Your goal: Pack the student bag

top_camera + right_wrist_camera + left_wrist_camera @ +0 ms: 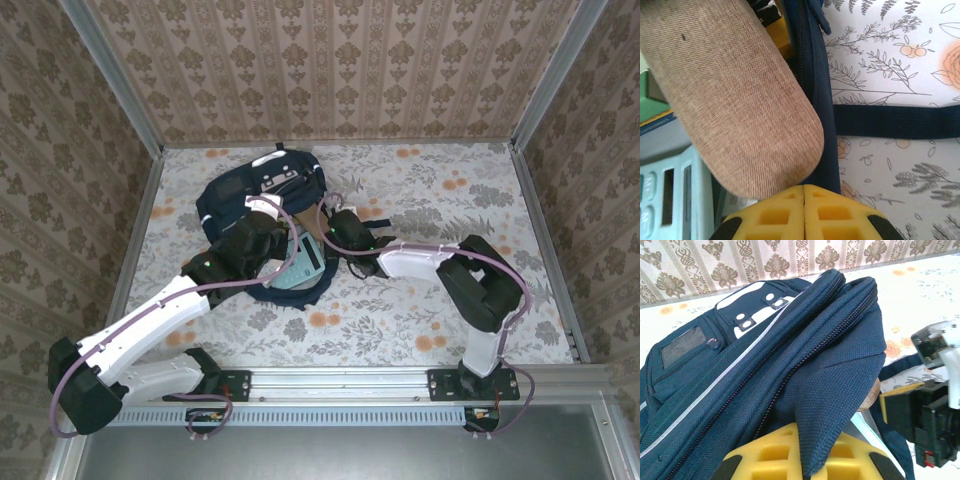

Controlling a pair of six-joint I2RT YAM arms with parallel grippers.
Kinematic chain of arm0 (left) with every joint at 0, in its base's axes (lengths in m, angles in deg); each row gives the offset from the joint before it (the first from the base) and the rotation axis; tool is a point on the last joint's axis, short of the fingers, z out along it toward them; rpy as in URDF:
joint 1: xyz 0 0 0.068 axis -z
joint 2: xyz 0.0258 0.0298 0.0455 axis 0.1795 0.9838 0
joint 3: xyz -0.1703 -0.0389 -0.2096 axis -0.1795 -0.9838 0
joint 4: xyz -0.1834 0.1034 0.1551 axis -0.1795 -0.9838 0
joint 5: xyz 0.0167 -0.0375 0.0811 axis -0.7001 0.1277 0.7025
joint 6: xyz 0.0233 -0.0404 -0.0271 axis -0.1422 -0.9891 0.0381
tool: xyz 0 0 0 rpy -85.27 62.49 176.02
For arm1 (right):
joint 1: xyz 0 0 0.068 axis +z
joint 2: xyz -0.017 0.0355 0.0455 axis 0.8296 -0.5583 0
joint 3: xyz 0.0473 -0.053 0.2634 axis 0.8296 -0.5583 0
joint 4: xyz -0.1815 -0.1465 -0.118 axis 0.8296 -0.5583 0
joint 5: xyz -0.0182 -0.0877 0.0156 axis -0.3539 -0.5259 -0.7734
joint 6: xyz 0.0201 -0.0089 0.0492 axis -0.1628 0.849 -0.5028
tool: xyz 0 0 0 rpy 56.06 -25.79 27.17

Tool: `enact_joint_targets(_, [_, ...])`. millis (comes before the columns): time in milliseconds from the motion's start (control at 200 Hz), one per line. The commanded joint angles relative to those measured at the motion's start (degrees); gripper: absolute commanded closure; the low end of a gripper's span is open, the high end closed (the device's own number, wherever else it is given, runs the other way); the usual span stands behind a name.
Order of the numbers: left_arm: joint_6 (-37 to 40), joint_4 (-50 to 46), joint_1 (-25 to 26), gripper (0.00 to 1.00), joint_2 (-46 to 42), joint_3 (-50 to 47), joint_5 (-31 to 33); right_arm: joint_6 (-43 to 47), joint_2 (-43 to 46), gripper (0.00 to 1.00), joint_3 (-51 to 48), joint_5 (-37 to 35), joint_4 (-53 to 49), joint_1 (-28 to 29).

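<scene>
The student bag [250, 185], navy with white stripes, lies at the table's back left, its opening towards the arms. My left gripper [812, 460] is shut on a navy flap [835, 390] of the bag's opening and holds it up; it sits at the bag's mouth [268, 212]. My right gripper [804, 189] is shut, its yellow fingertips [785, 200] pressed together with nothing seen between them, right at the rounded end of a brown fabric case [740, 100] and the bag's navy rim [822, 150]. It also appears beside the bag [328, 228].
A pale blue calculator [300, 268] lies at the bag's mouth under the case [670, 200]. A dark strap [895, 121] runs across the flowered tablecloth [450, 190] to the right. Patterned walls enclose the table on three sides.
</scene>
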Motion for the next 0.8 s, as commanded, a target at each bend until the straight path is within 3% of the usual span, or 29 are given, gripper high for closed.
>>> enact_joint_targets(0, [0.8,4.5,0.7,1.00,-1.5,1.3,-0.6,-0.9,-3.1,0.91,3.2,0.2,-0.3,-0.6])
enact_joint_targets(795, [1.1,4.8,0.9,1.00,0.5,1.7,-2.7,-1.2,-5.6,0.89,11.4,7.0,8.9,-0.6])
